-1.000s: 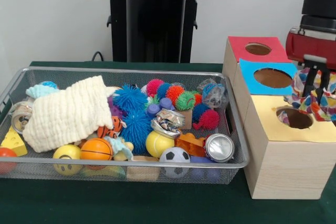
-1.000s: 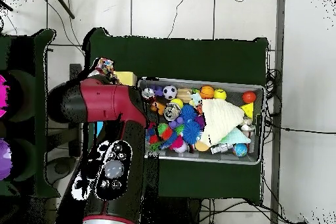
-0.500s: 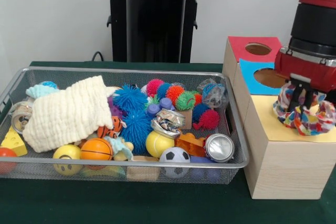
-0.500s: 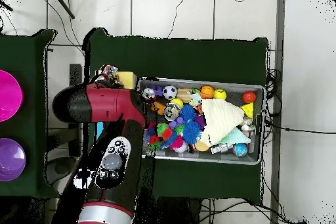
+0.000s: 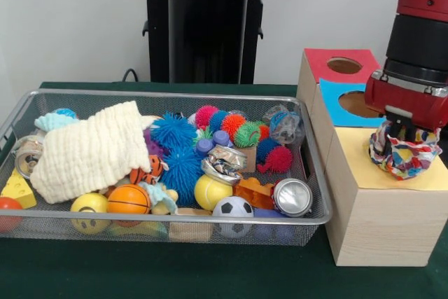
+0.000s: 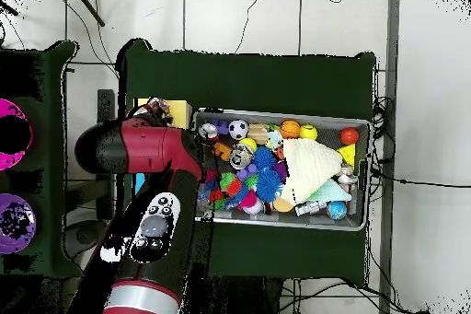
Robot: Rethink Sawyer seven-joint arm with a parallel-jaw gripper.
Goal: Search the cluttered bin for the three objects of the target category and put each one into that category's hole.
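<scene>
A: Where is the colourful patterned cloth?

B: Bunched on the yellow top of the wooden box, right under the gripper. It covers the spot where that section's hole would be, so the hole itself is hidden.

A: And the jaws?

B: They are buried in the folds of the cloth, so I cannot tell whether they are open or closed.

A: What else is around it?

B: Behind the yellow section are a blue hole and a red hole, both uncovered. The red and black arm comes down over the box's right end.

A: And the bin?

B: The wire mesh bin sits just beside the box on the green table. A cream towel lies over its left half. There are spiky balls in the middle, a soccer ball, a yellow ball, an orange basketball and a crushed can along the front.
</scene>
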